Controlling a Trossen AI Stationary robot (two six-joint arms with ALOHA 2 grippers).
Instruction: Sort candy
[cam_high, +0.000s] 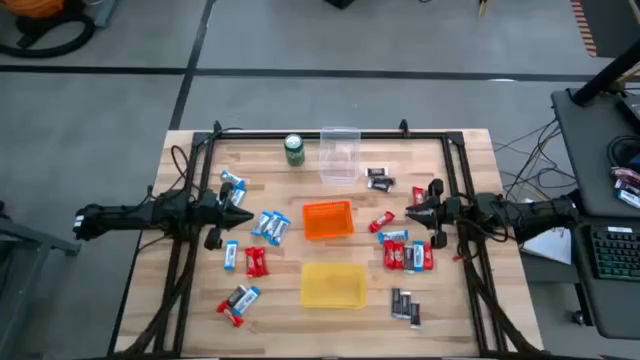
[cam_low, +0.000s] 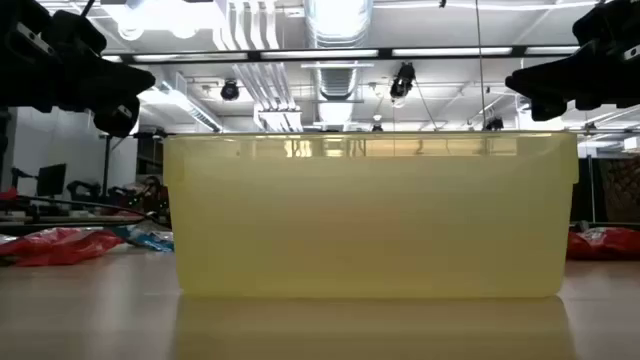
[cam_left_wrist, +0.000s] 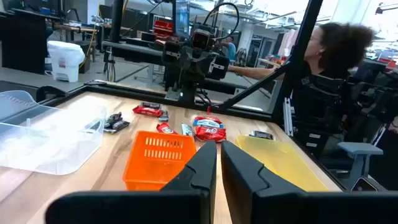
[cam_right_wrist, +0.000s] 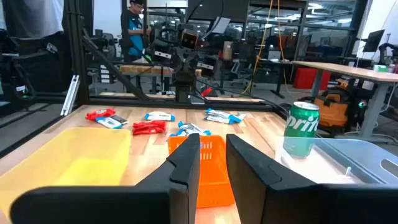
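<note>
High view: candy (cam_high: 406, 252) scattered on worktop (cam_high: 190, 310) both sides of orange bin (cam_high: 327, 220); none binned yet. Left gripper (cam_high: 240, 217) hovers left of bin, fingers clenched, empty. Right gripper (cam_high: 416, 212) right of bin, fingers slightly apart, nothing grasped.

Low view: yellow bin (cam_low: 370, 215) blocks most.

Wrist views: bars lie close together, so risk of double pick or nudging neighbours; wrong-colour drop poss.

Left end effector (cam_high: 243, 217) closed (right (cam_high: 412, 214) parted).

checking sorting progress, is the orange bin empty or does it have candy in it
Empty: in the high view the orange bin shows only its bare floor, with candy lying outside on the table.
</note>
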